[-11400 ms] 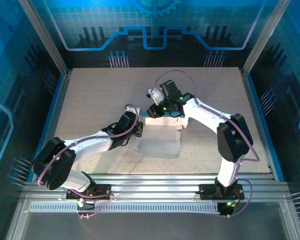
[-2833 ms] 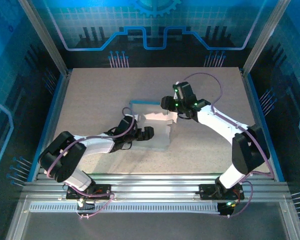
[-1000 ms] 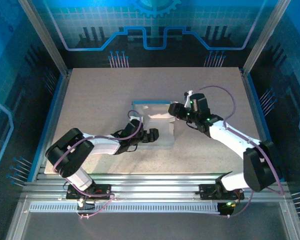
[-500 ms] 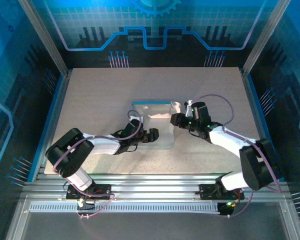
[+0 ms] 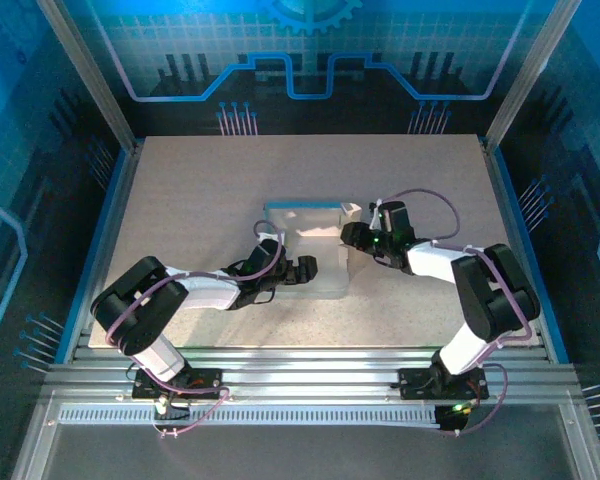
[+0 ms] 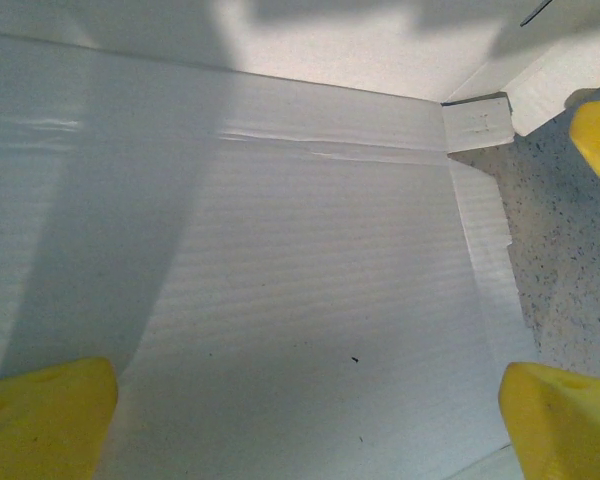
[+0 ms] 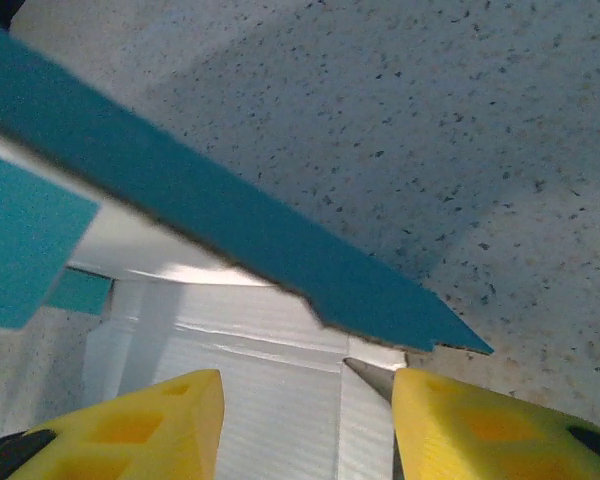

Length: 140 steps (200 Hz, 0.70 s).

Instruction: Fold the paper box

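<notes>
The paper box (image 5: 328, 278) lies partly folded at the middle of the speckled table (image 5: 190, 190), pale inner side up. Its rear flap (image 5: 302, 207) stands upright and shows a light blue edge to the overhead camera. We see both arms stretched low over the table, meeting at the box from opposite sides. The left gripper (image 5: 302, 268) reaches in from the left over the near half of the pale panel. In its wrist view the two yellow fingertips (image 6: 42, 415) sit at the bottom corners, jaws spread wide, with the box's white ribbed inner face spanning the gap — whether the tips press on the card we cannot tell. On that view's right side the card ends in a small tab and the grey speckle of the table begins. A further yellow shape (image 6: 598, 120) pokes in at the upper right, too cropped for us to identify. The right gripper (image 5: 349, 236) comes in from the right and sits at the box's right edge, just beside the foot of the upright flap. Its wrist camera looks along the flap's blue outer face, which cuts diagonally across the view above a corner of the white panel. The yellow fingers (image 7: 130, 430) stand moderately apart with that white corner lying in the gap — whether either one touches the card we cannot tell. Blue-lit enclosure walls (image 5: 310, 60) ring the table, and aluminium rails (image 5: 300, 365) run along its near edge.
</notes>
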{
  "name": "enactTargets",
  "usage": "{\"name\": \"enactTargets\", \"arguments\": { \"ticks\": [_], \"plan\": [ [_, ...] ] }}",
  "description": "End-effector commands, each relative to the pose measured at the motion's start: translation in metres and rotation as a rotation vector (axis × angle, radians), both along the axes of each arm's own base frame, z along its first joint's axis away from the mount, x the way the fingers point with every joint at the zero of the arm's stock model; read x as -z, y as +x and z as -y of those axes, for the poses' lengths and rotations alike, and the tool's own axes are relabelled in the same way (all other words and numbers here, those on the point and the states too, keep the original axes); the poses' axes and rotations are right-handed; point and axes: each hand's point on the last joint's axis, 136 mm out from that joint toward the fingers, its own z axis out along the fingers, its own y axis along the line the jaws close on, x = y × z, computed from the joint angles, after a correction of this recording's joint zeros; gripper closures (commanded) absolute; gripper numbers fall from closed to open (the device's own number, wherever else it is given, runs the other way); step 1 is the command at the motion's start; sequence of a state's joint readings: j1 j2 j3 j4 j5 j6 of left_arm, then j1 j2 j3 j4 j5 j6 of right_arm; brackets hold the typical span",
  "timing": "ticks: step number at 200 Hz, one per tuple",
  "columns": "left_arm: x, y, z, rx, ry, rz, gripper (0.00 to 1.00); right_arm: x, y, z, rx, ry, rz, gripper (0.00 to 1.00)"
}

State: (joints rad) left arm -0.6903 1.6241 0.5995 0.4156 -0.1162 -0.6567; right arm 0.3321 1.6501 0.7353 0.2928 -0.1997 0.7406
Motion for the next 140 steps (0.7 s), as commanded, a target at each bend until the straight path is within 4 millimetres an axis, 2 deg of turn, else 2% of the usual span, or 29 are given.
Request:
{"name": "enactTargets", "arguments": {
  "ticks": [1, 83, 140],
  "plan": [
    [0.032, -0.024, -0.013, -0.009, 0.055, -0.119, 0.01, -0.01, 0.018, 0.001, 0.025, 0.033, 0.042, 0.5],
    [0.032, -0.025, -0.014, -0.006, 0.057, -0.113, 0.01, 0.003, 0.03, 0.001, 0.05, 0.069, 0.011, 0.5],
    [0.032, -0.025, -0.013, -0.005, 0.054, -0.114, 0.01, 0.013, 0.029, 0.0, 0.054, 0.082, -0.012, 0.51]
  ]
}}
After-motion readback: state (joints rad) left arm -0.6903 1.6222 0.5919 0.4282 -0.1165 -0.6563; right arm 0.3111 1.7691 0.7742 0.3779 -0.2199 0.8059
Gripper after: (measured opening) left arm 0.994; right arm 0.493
